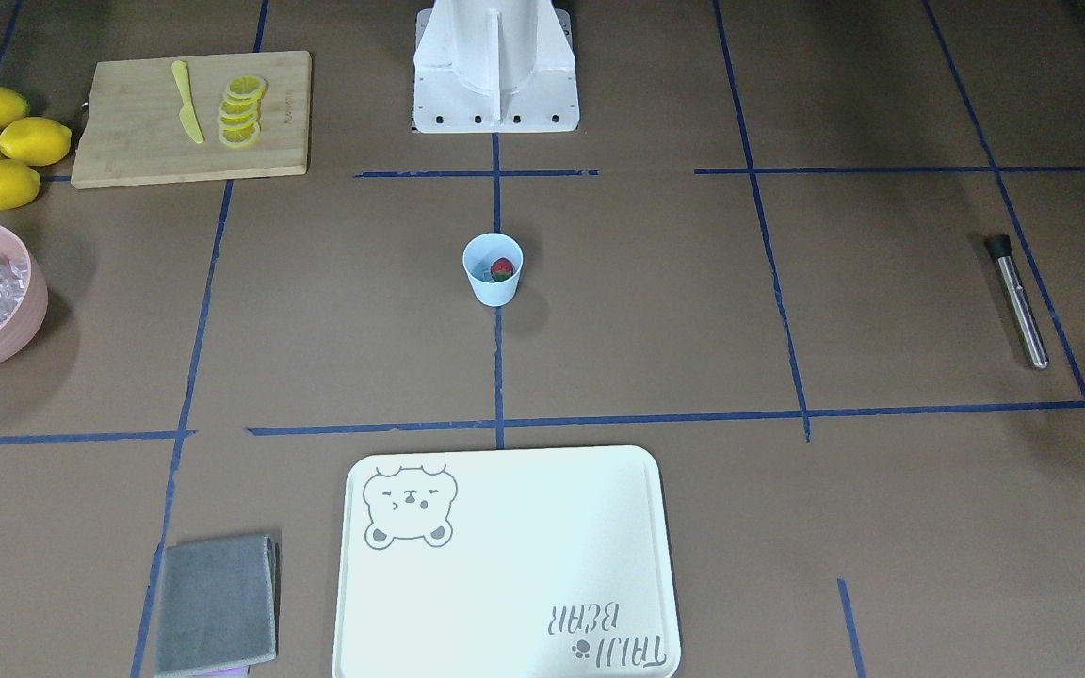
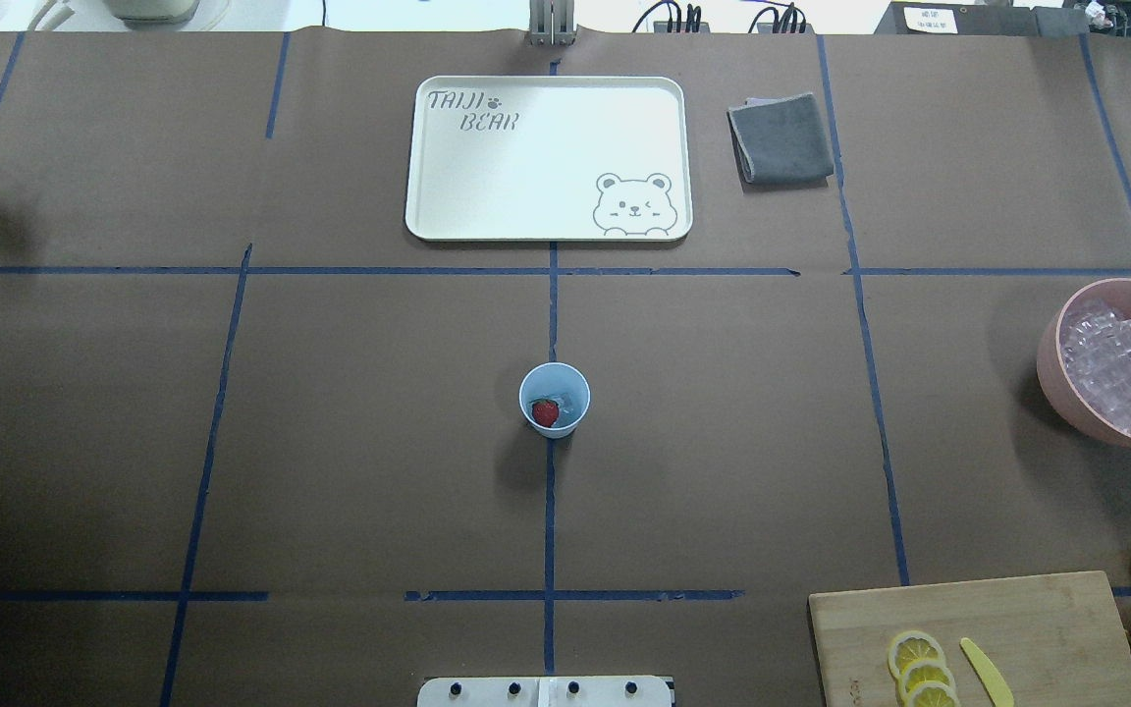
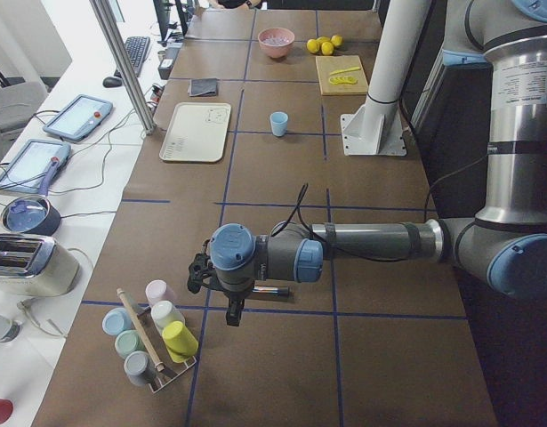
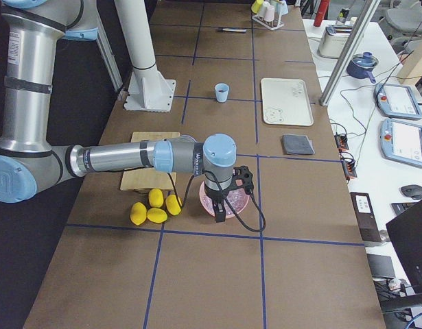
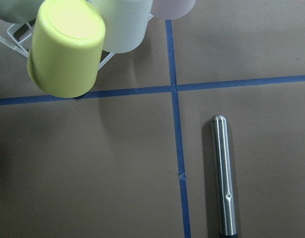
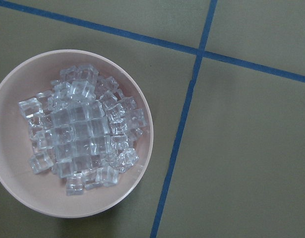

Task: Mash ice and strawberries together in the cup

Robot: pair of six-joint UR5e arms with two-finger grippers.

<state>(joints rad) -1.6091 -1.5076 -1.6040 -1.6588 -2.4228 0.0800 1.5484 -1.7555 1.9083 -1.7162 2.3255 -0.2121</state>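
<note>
pale-blue cup (image 2: 554, 400) holds a strawberry (image 2: 545, 412) mid-table; left gripper (image 3: 231, 310) hangs near a steel muddler (image 5: 222, 173), right gripper (image 4: 219, 211) above a pink bowl (image 6: 13, 171) of ice cubes (image 6: 78, 134); both pincers are spread wide open.

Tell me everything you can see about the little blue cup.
The cup is small, pale blue, plain, handleless, wider at the rim, plastic-looking. It stands upright on the blue tape line mid-table, with a red strawberry and what looks like ice inside. Nothing else touches it.
</note>
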